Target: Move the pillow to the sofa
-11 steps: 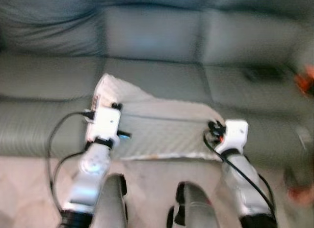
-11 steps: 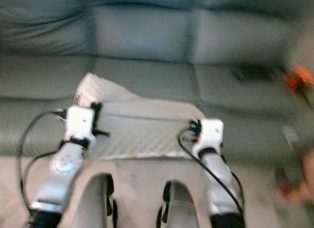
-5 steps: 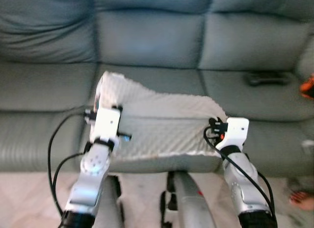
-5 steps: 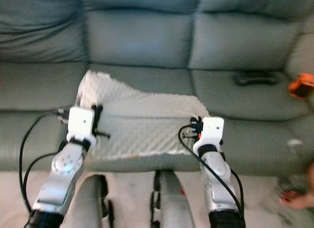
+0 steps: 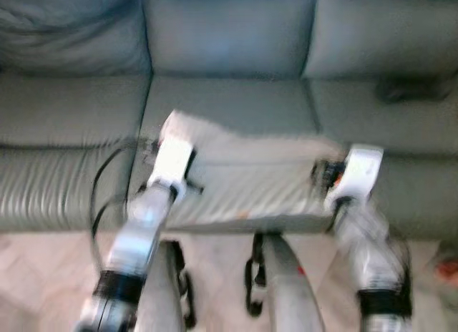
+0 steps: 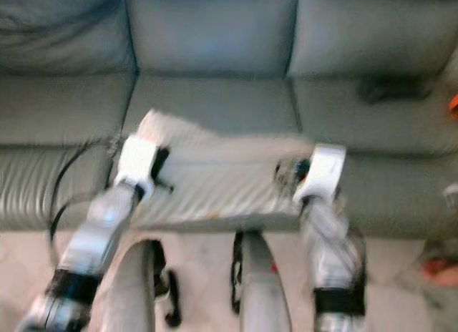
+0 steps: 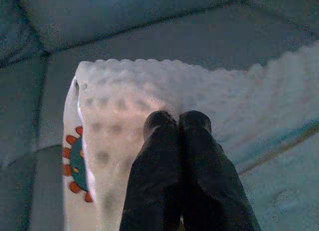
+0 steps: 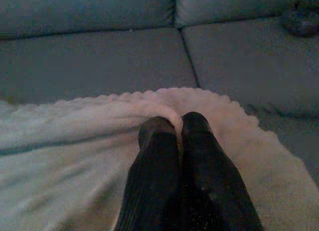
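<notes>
A white bumpy-textured pillow (image 5: 250, 185) is held between the robot's two grippers above the front edge of a grey-green leather sofa (image 5: 229, 53), its far side over the middle seat cushion. The left gripper (image 7: 178, 122) is clamped on the pillow's left end, fingers pressed together on the fabric beside an orange-and-teal printed patch (image 7: 76, 164). The right gripper (image 8: 174, 125) is pinched onto the pillow's right edge the same way. Compared with half a second ago, the head views have gone blurred and the sofa has shifted in the picture, which points to camera motion; the pillow sits between the grippers as before. A dark object (image 5: 408, 89) lies on the right seat cushion, too blurred to identify.
</notes>
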Available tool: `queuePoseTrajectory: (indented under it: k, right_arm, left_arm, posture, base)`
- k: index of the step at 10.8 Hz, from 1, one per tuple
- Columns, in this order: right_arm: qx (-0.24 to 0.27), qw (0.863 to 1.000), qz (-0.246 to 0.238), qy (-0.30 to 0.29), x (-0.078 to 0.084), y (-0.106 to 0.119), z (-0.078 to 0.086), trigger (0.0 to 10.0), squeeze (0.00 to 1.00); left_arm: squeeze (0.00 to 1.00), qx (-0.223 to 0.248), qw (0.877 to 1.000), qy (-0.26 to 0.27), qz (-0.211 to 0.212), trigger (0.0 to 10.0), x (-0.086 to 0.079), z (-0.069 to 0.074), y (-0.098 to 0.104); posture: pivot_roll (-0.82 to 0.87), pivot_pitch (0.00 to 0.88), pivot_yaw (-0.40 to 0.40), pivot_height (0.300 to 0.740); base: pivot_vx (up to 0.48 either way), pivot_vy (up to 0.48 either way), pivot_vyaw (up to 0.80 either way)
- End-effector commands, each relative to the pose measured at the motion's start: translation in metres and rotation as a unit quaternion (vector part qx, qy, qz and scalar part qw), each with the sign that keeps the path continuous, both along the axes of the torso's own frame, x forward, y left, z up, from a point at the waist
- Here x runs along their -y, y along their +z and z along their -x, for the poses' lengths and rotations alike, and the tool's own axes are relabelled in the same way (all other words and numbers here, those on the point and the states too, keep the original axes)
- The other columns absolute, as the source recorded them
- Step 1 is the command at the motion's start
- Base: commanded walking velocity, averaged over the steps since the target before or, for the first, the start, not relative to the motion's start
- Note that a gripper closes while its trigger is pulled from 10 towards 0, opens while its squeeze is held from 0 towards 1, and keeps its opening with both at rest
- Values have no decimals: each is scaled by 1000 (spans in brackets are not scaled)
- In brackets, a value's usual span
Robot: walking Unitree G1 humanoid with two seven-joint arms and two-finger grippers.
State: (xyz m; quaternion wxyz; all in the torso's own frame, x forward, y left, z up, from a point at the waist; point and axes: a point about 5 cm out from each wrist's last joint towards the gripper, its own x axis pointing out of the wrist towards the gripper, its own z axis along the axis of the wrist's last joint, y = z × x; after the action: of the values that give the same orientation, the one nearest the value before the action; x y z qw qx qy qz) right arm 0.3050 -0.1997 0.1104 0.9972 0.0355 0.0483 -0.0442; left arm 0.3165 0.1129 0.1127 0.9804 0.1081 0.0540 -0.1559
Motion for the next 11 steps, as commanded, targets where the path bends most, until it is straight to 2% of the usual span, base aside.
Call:
queuePoseTrajectory:
  k: [1, 2, 3, 4, 5, 8, 10, 11]
  right_arm:
    - [-16, 999, -3, -42, 24, -3, -3, 10000, 0]
    - [-34, 999, 14, -33, 33, 5, -27, 10000, 0]
    - [-37, 999, 25, -29, 35, 8, -33, 10000, 0]
    - [-32, 999, 27, -22, 36, 19, -49, 10000, 0]
    - [-32, 999, 25, 6, 31, 28, -62, 10000, 0]
    - [-15, 998, 23, 56, 14, 39, -78, 10000, 0]
    - [-15, 996, 12, 85, 0, 35, -80, 10000, 0]
    - [-12, 995, 10, 97, -8, 33, -80, 10000, 0]
  left_arm:
    - [0, -7, 999, 25, -19, 10000, -13, -10, -6]
    - [0, 1, 998, 60, -33, 10000, -18, -38, 2]
    - [0, -2, 997, 70, -33, 10000, -19, -44, 4]
    - [0, 13, 995, 90, -40, 10000, -21, -59, 14]
    - [0, 38, 990, 117, -63, 10000, -28, -70, 29]
    - [0, 69, 980, 163, -91, 10000, -50, -82, 48]
    - [0, 75, 978, 167, -104, 10000, -60, -84, 53]
    - [0, 81, 977, 153, -122, 10000, -60, -84, 53]
  posture:
    - [-48, 402, 16, 626]
    - [-56, 454, 29, 626]
    - [-56, 458, 28, 626]
    - [-66, 461, 28, 626]
    - [-73, 464, 31, 626]
    - [-80, 468, 24, 626]
    - [-77, 467, 6, 626]
    - [-79, 467, 3, 626]
  base:
    - [0, 0, 0]
    - [0, 0, 0]
    - [0, 0, 0]
    - [0, 0, 0]
    - [0, 0, 0]
    - [0, 0, 0]
    - [0, 0, 0]
    - [0, 0, 0]
